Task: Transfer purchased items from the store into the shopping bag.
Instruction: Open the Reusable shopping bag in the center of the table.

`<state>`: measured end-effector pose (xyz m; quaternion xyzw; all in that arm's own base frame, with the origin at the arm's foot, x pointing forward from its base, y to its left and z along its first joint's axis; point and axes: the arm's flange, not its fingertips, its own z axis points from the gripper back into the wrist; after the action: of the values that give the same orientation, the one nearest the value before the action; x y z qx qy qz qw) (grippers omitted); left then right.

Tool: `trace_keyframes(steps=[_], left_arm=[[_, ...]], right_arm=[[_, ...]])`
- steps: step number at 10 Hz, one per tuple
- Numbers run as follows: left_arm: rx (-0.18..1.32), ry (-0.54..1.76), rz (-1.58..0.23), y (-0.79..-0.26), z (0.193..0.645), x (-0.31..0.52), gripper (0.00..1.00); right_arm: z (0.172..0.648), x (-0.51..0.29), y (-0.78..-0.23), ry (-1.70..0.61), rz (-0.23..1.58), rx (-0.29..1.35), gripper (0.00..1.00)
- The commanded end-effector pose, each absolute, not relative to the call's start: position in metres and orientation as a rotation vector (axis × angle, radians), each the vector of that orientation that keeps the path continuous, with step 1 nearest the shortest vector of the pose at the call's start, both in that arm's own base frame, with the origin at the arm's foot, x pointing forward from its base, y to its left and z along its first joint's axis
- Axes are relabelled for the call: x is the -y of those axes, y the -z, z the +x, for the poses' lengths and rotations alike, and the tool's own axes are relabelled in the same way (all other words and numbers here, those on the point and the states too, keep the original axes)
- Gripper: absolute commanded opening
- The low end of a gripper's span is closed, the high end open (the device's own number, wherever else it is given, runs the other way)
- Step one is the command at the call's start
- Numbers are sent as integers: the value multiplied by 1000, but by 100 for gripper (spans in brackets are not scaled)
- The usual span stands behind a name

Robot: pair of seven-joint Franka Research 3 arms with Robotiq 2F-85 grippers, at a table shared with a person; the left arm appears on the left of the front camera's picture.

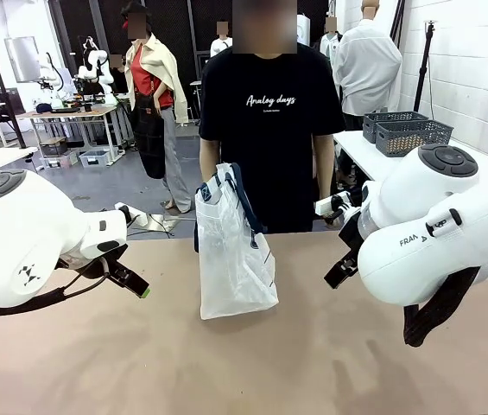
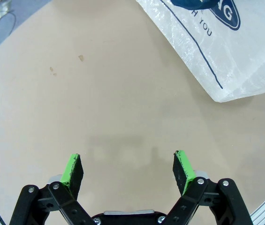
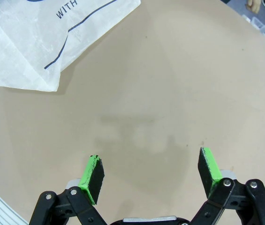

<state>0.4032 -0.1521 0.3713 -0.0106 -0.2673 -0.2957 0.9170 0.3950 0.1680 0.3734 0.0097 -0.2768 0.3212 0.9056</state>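
The shopping bag (image 1: 233,259), whitish plastic with navy handles and print, stands upright on the brown table (image 1: 244,363) at its far middle. No hand holds it by the handles. In the left wrist view a corner of the bag (image 2: 235,51) lies at the top right, and in the right wrist view the bag (image 3: 34,42) is at the top left. My left gripper (image 1: 140,288) (image 2: 128,171) hovers open over bare table left of the bag. My right gripper (image 1: 333,278) (image 3: 152,171) hovers open to the bag's right. The purchased items are out of view.
The person in a black T-shirt (image 1: 265,130) stands at the far edge behind the bag. Two dark grey lattice baskets (image 1: 408,131) sit on a white table at the back right. Bare tabletop lies under both grippers and in front of the bag.
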Motion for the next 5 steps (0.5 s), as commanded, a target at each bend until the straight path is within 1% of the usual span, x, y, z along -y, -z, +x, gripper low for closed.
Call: trace_keyframes(steps=[1,5], left_arm=[[550,606,-22,-371,403,151,100],[550,606,-22,-371,403,151,100]], right_arm=[[395,-168,-373,-663,21,572,100],[395,-168,-373,-663,21,572,100]])
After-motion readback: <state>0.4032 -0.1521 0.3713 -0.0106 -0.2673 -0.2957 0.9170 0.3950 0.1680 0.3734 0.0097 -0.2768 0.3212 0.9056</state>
